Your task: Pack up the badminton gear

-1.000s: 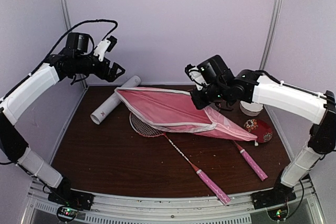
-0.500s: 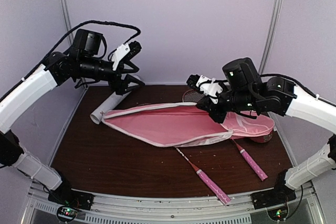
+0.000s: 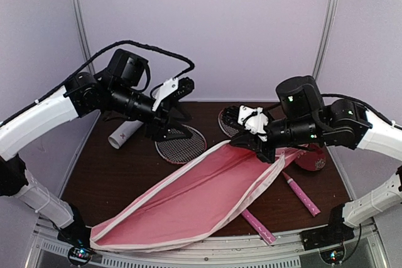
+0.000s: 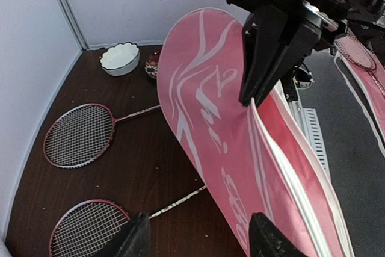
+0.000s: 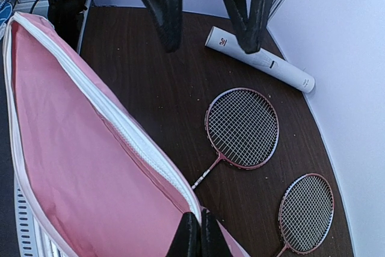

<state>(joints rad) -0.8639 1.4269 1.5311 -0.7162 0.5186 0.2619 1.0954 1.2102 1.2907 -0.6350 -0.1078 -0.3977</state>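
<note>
The right pincer (image 3: 256, 144) is clamped on the open rim of the pink cover (image 3: 188, 199), which slopes down to the counter's (image 3: 113, 180) near-left edge. The left pincer (image 3: 178, 112) hangs spread apart over 1 of 2 racquets (image 5: 242, 126). The cover's white script and the white tube's (image 5: 258, 58) small logo are too blurred to read.

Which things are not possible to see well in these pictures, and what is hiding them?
Racquet handles: top view, the pink cover hides most of both shafts.
Long white tube: top view, its far end is behind the left arm.
Red dish: top view, partly behind the right arm.
Shuttlecocks: none shows in any view.
White bowl: left wrist view, too small to tell its contents.
</note>
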